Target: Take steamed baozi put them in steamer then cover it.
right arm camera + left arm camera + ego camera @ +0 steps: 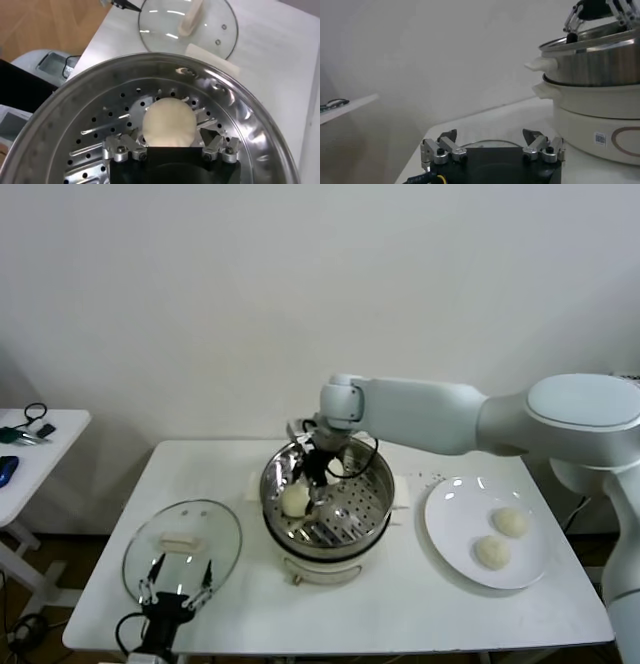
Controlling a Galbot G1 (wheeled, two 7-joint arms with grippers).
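Inside the steamer (328,506), over the perforated tray, the right tool (317,474) hangs with its fingers spread to either side of one steamed baozi (168,122). The bun sits on the tray between the fingers, not pinched as far as the right wrist view shows; I judge this a release, the spread giving the bun room to settle without being dragged. In the head view a second pale shape lies on the tray just beside it, probably another bun, though I cannot tell for sure.

Two more baozi (500,536) wait on the white plate (450,514) at the desk's (420,614) right side, within the right arm's reach.

The cover (183,549) lies flat on the desk left of the steamer, handle up, so it can be lifted straight across later. The left tool (178,584) hovers at the cover's near rim, fingers spread, holding nothing.

Baozi: smooth, round, cream-white, matte, unmarked. Likely soft; wants a light grip.
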